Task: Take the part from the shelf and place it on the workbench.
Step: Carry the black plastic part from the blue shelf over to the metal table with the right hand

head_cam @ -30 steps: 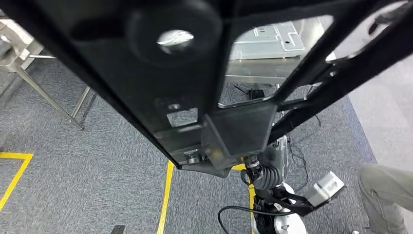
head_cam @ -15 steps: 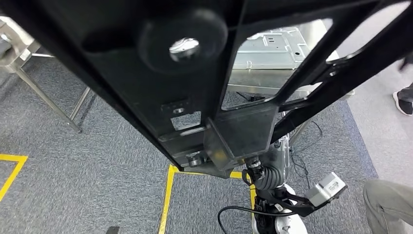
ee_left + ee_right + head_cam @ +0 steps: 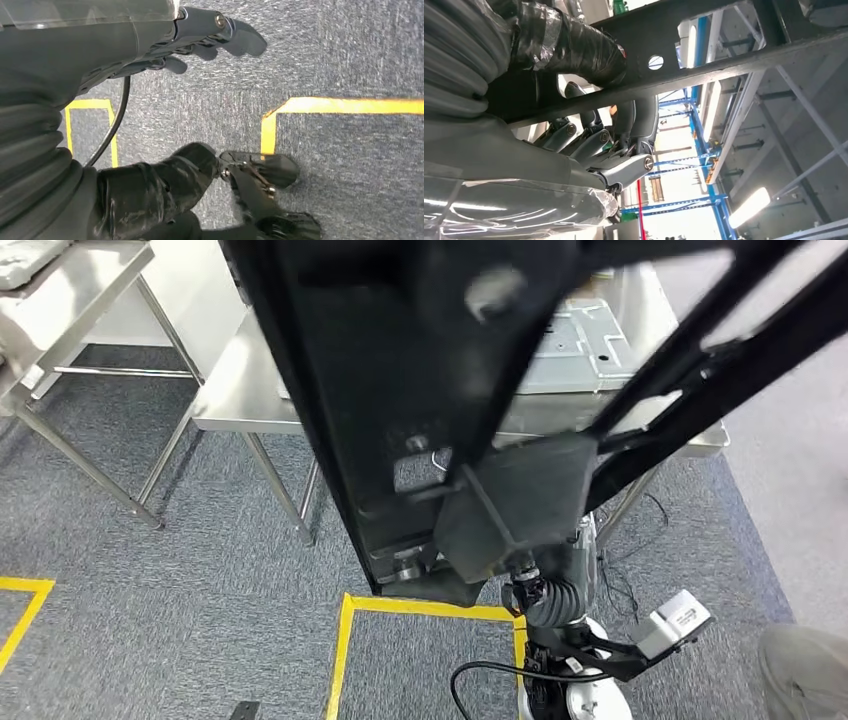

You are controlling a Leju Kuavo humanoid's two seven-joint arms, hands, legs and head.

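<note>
The right hand [image 3: 594, 145] grips the black part [image 3: 400, 390] by a bar, raised across the upper middle of the head view to clear the workbench [image 3: 240, 390] behind, while the left hand [image 3: 200, 35] hangs slack, holding nothing.

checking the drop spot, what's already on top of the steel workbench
A flat grey sheet-metal panel lies on the workbench. The black part held up by the right hand covers the bench's middle, so that stretch cannot be judged.
</note>
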